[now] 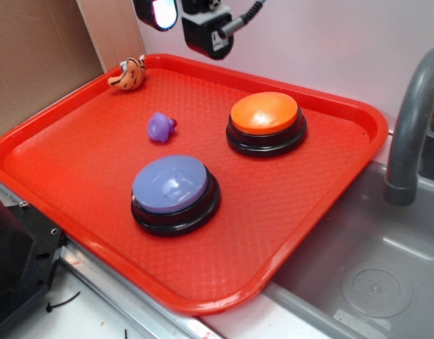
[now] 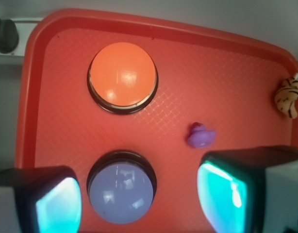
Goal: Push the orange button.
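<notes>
Red textured plastic tray sits beside a grey sink basin with a grey curved faucet. On it: large round orange button on a black ring base, right-rear; matching lavender-blue dome button, nearer front; small purple toy duck between them, leftward; tiny striped tiger figure at the back rim. Black gripper hangs high above the tray, touching nothing, jaws spread wide and empty.

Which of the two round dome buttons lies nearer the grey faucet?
The orange dome button on the red tray; the lavender-blue one sits farther from the faucet.
</notes>
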Controlling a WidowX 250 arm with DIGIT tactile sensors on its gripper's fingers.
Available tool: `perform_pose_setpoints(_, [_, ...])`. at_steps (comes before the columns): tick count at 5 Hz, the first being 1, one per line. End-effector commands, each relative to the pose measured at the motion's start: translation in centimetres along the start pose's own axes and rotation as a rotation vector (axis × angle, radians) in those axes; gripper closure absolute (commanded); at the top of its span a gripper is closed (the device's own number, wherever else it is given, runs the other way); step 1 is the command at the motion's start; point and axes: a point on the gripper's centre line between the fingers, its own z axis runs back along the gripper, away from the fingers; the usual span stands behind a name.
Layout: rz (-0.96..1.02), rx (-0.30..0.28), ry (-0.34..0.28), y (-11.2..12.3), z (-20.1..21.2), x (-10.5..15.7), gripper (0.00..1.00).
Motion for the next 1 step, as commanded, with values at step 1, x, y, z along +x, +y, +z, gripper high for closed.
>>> perform_pose_setpoints(1, [-0.018,0.015,-0.054,-0.07,2.02,-0.14,0.00])
